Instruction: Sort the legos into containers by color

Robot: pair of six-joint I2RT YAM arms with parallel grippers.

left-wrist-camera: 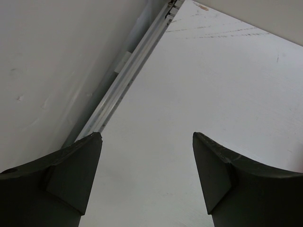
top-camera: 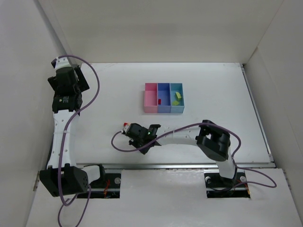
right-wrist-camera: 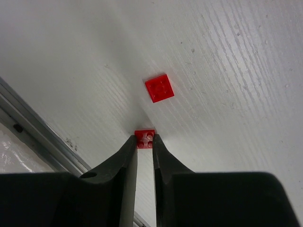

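Observation:
My right gripper [right-wrist-camera: 144, 138] is shut on a small red lego [right-wrist-camera: 145, 138], held between the fingertips at or just above the table. A second flat red lego [right-wrist-camera: 159, 88] lies on the table a little beyond it. In the top view this gripper [top-camera: 127, 128] is left of centre, with red showing beside it. The containers stand further back: pink bin [top-camera: 150, 106], blue bin [top-camera: 164, 88] with a red lego [top-camera: 160, 101] inside, cyan bin [top-camera: 182, 106] with yellow-green legos [top-camera: 178, 95]. My left gripper [left-wrist-camera: 147, 142] is open and empty at the far left [top-camera: 81, 78].
A metal rail [right-wrist-camera: 38, 137] runs along the table's near edge close behind the right gripper. White walls enclose the table on the left, back and right. The right arm's purple cable [top-camera: 118, 142] loops beside its wrist.

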